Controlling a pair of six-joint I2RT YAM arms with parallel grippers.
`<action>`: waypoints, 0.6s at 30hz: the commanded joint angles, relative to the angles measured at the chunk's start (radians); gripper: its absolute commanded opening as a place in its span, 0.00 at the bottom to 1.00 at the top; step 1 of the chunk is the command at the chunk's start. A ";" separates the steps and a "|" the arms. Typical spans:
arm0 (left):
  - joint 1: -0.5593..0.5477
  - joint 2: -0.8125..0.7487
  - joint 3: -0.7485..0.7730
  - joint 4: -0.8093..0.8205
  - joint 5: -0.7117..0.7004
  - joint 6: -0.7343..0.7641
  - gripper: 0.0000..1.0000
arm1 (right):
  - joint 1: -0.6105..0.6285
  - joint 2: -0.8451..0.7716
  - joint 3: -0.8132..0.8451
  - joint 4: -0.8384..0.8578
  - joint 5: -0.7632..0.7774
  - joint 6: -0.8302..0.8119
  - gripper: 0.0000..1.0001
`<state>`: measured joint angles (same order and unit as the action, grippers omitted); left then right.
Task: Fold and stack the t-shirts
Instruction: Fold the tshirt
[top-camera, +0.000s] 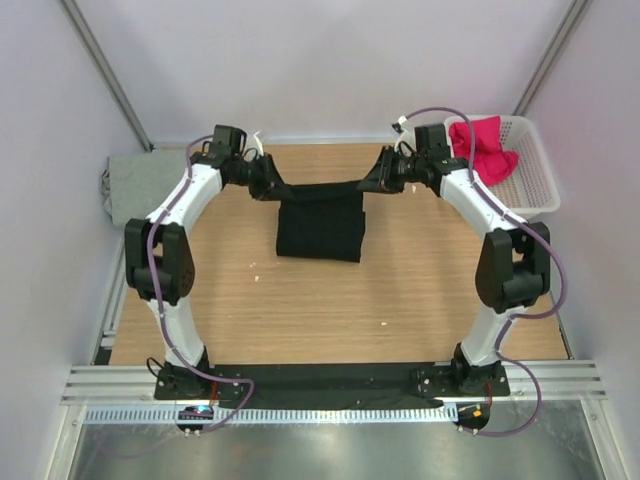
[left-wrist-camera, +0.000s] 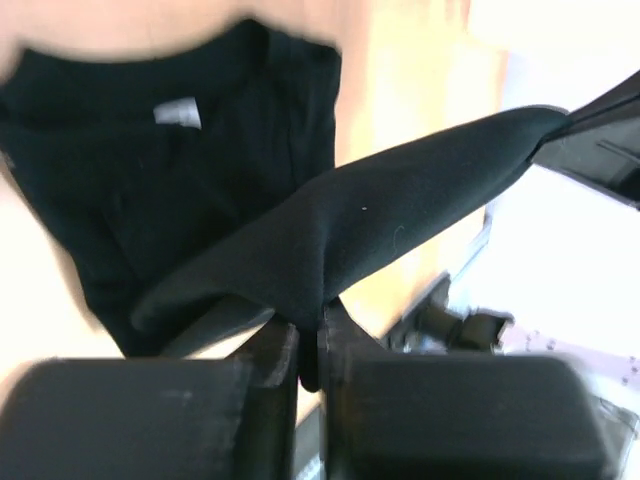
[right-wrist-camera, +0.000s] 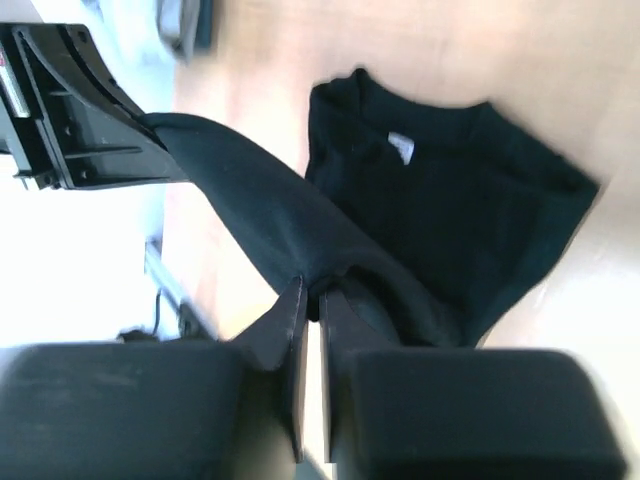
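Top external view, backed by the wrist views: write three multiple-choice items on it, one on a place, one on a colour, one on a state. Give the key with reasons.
1. Where is the magenta-red t-shirt?
A. folded at the near edge
B. in the white basket
C. hung on the wall

2. What colour is the t-shirt lying by the far-left corner of the table?
A. grey
B. yellow
C. blue

3. How do the left gripper and the right gripper stand?
A. both open
B. both shut on the black t-shirt
C. only the right one holds cloth

Key: B, since the red cloth sits bunched inside the mesh basket at the far right. A, since that cloth is plainly grey. B, since each wrist view shows black cloth pinched between closed fingers, with the hem stretched between the two.
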<state>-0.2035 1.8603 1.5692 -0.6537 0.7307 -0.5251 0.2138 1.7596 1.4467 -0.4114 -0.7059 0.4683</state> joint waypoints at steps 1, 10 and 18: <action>0.036 0.092 0.144 0.066 0.019 -0.032 0.24 | -0.016 0.087 0.110 0.075 0.039 -0.033 0.28; 0.053 0.125 0.170 0.062 0.004 0.040 0.64 | -0.068 0.129 0.178 0.086 0.071 -0.026 0.55; 0.121 0.088 0.045 -0.001 -0.013 0.102 0.69 | -0.004 0.136 0.032 0.146 0.006 -0.003 0.54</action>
<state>-0.1246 1.9778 1.6516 -0.6182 0.7097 -0.4618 0.1627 1.9179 1.5124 -0.3153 -0.6632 0.4538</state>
